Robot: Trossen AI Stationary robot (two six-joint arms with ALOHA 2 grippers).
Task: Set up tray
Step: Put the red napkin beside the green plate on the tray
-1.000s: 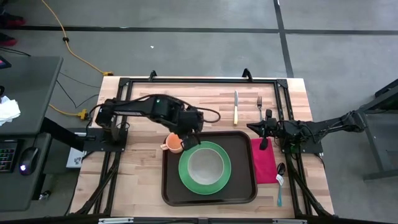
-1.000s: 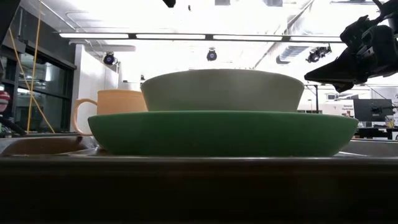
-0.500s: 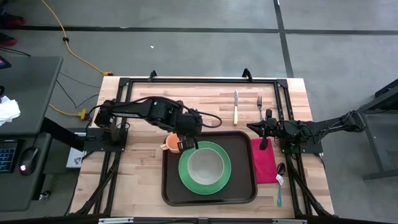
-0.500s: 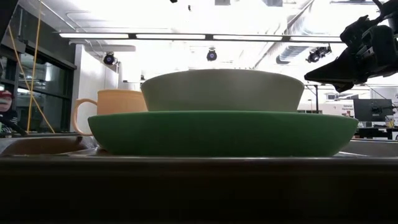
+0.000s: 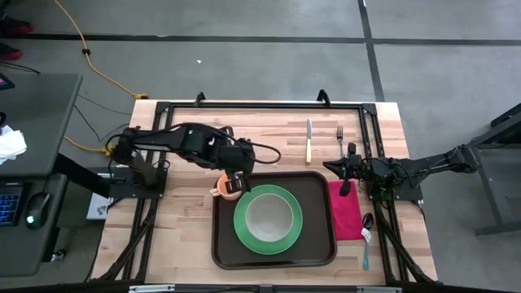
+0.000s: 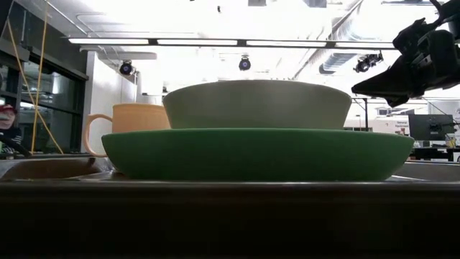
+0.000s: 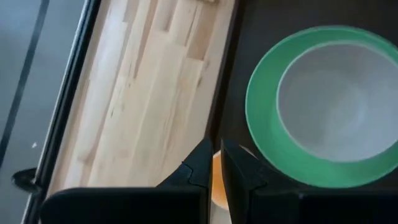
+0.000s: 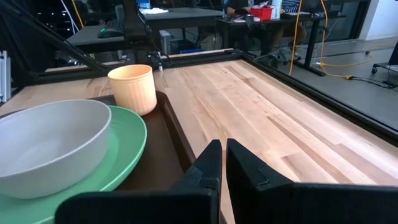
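- The left gripper hangs over the orange cup at the tray's far-left corner, fingers narrowly apart; whether they touch the cup, I cannot tell.
- The tray sits mid-table, holding a green plate with a pale bowl.
- The right gripper waits over the red napkin, fingers together.

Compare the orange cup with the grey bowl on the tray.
The orange cup is tall, narrow and has a handle; the grey bowl is wide, shallow and has none. The cup stands at the tray's far left corner; the bowl sits on the green plate in the middle. Both are upright and look empty.
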